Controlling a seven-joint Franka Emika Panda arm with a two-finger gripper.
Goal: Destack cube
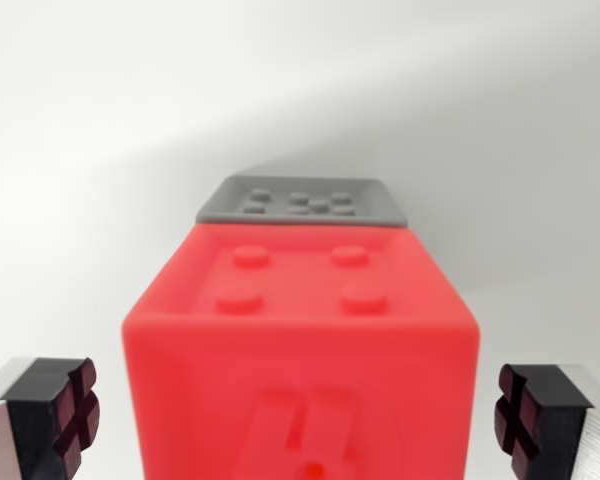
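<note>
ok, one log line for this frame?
phase: pre-grasp | fingers: open, straddling red cube, no contact | grey cube: behind red | destack: not done

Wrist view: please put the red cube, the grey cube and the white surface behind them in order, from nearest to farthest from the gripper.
1. The red plastic cube with four raised dots on top, in the centre, between the open fingers of the gripper.
2. The grey cube with raised dots, directly behind the red one.
3. The plain white surface, at the top, beyond both cubes.

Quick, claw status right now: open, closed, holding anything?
Claw: open, holding nothing; its fingers stand apart on either side of the red cube, not touching it.
</note>
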